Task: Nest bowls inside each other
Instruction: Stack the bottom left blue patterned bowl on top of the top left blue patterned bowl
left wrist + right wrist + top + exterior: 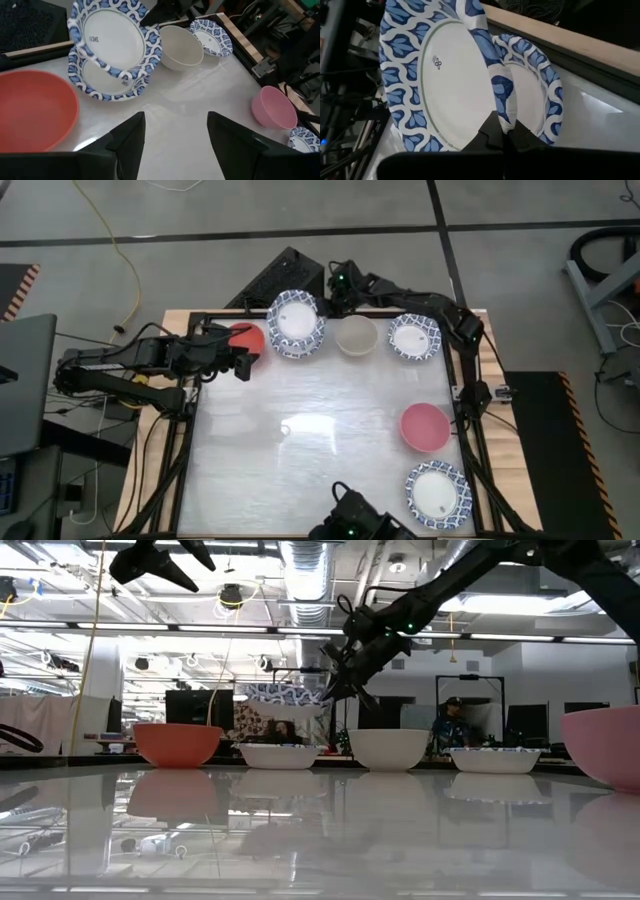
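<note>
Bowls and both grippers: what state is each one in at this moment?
Lifted patterned bowl: tilted, rim pinched by the right gripper, above another patterned bowl.
Lower patterned bowl: upright on table, beneath the lifted one.
Red bowl: upright, empty.
Cream bowl: upright, empty.
Far patterned bowl: upright, empty.
Pink bowl: upright, empty.
Near patterned bowl: upright, empty.
Left gripper: open, holding nothing, beside the red bowl.

Glossy white table (320, 430), wooden edge; paper-like blue-rimmed bowls (112, 42)
</note>
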`<state>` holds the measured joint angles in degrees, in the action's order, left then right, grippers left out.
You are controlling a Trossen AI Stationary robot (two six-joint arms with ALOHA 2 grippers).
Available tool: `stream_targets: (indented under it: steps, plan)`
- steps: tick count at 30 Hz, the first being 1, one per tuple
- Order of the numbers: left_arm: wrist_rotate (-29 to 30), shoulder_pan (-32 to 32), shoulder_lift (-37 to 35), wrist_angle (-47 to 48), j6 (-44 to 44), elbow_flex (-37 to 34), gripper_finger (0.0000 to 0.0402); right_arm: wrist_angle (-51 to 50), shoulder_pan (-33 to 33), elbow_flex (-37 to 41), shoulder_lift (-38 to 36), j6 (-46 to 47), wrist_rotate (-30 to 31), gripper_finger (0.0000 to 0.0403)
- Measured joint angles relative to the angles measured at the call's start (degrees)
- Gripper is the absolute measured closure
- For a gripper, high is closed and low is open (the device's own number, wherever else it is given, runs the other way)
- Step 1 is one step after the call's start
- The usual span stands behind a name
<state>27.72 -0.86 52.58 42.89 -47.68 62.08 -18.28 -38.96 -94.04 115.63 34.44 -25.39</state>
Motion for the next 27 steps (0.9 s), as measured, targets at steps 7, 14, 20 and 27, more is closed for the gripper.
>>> stream_targets:
  steps: [7, 14, 20, 27]
  plan:
    - [0.0, 0.0, 0.0, 0.2, -0.1, 0.0, 0.0199, 1.7, 0.3, -0.2, 2.5, -0.1, 0.1, 0.04]
    - [-1.0, 0.0, 0.0, 0.2, -0.2, 0.0, 0.0199, 0.2, 2.4, -5.4, 8.9, -0.4, -1.1, 0.04]
    - [-1.5, 0.0, 0.0, 0.2, -0.2, 0.0, 0.0199, -3.8, 2.6, -9.3, 10.6, -1.9, 0.3, 0.04]
    - [-1.3, -0.1, 0.0, 0.2, -0.2, 0.0, 0.0199, -13.5, 2.1, -12.5, 9.6, -8.3, 4.3, 0.04]
